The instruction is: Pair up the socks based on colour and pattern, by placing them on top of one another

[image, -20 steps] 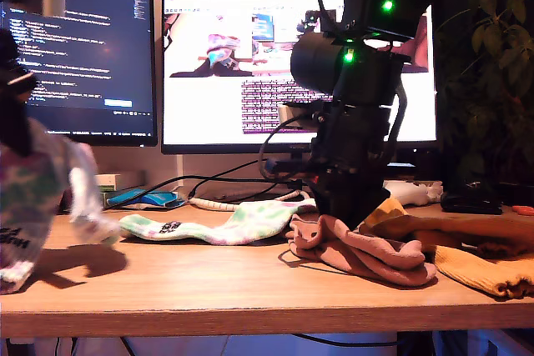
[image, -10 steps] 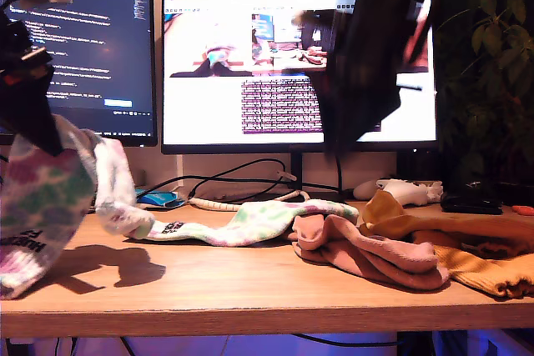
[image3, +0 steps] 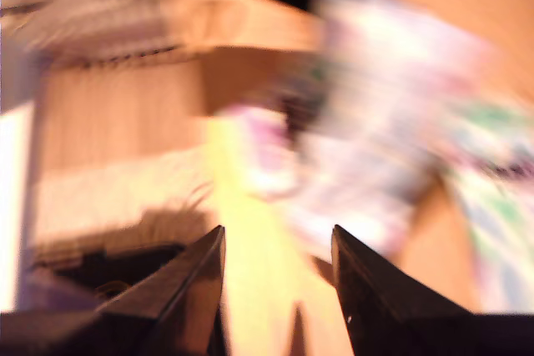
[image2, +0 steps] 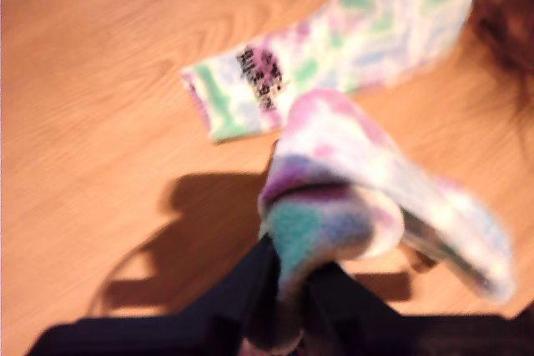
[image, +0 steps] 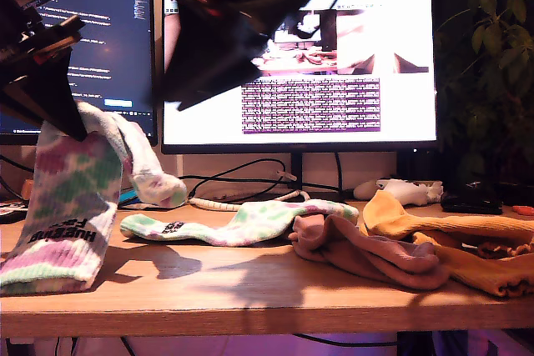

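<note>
First gripper fingers: my first gripper (image2: 279, 289) has its dark fingers (image2: 250, 285) pressed together on a fold of the hanging tie-dye sock (image2: 350, 181).
Hanging tie-dye sock: at the exterior view's left it (image: 71, 206) drapes down from my first gripper (image: 62, 118), its lower end with black lettering resting on the wooden desk (image: 250, 289).
Second gripper fingers: my second gripper (image3: 279, 277) shows two dark fingers (image3: 192, 289) spread apart with nothing between them; the view is heavily blurred.
Second arm: a blurred dark shape (image: 225, 14) high in the exterior view, clear of the desk.
Flat tie-dye sock: lies stretched on the desk (image: 242, 221), near the hanging one.
Pink-brown socks: crumpled together (image: 367, 248), touching the flat sock's end.
Mustard-yellow socks: heaped at the exterior view's right (image: 467, 243), against the pink-brown ones.
Containers: I cannot make out any.
</note>
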Tool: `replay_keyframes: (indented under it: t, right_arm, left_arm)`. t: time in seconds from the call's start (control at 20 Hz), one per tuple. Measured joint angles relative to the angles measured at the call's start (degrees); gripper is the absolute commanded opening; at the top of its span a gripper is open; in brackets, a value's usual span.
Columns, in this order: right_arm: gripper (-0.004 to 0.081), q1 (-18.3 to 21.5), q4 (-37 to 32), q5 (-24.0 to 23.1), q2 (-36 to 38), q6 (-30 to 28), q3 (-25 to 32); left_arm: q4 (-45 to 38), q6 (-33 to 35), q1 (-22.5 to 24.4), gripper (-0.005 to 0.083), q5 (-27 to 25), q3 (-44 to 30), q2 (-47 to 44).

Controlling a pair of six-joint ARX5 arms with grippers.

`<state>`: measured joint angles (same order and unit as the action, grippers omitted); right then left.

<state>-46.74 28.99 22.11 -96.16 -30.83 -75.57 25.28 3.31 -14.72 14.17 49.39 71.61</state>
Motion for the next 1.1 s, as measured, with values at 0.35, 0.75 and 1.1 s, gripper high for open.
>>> replay_keyframes:
  t: [0.35, 0.75, 1.1]
  right_arm:
    - [0.0484, -1.57, -1.27, -6.62, -3.13, -5.07, 0.00]
    - [0.0306, -4.04, -7.30, -12.31, -6.23, -0.50, 0.04]
    - [-0.0011, -3.98, -7.74, -13.75, -6.23, 0.61, 0.04]
  left_arm:
    - [1.88, -4.31, 0.07, -0.0024, 4.24, 1.14, 0.00]
    - [3.48, -6.21, 0.11, -0.0024, 6.95, 3.80, 0.00]
    - [4.13, -6.21, 0.11, -0.0024, 7.45, 3.80, 0.00]
